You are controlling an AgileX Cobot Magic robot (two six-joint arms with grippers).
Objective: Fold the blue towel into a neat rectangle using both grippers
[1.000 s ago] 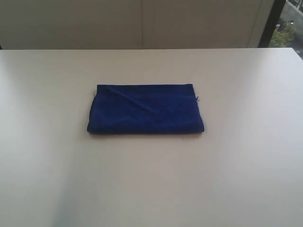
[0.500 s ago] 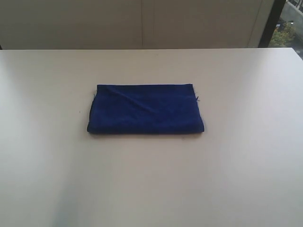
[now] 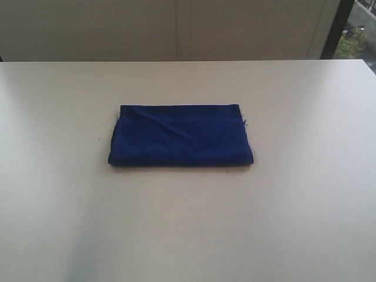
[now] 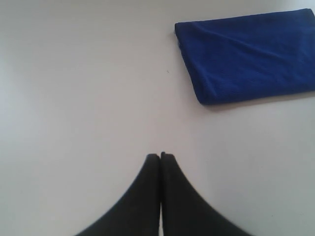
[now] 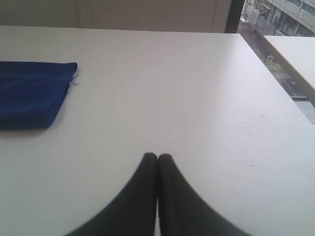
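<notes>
The blue towel (image 3: 181, 136) lies folded into a flat rectangle in the middle of the white table (image 3: 305, 211), with a diagonal crease across its top. No arm shows in the exterior view. In the left wrist view my left gripper (image 4: 160, 156) is shut and empty, well away from the blue towel (image 4: 248, 56). In the right wrist view my right gripper (image 5: 157, 157) is likewise shut with nothing in it, far from the blue towel's (image 5: 30, 93) end. The towel's white label is hidden.
The table's far edge (image 3: 188, 61) meets a pale wall. A dark window frame (image 3: 336, 28) stands at the back right, and a second table (image 5: 295, 51) shows beyond the right edge in the right wrist view.
</notes>
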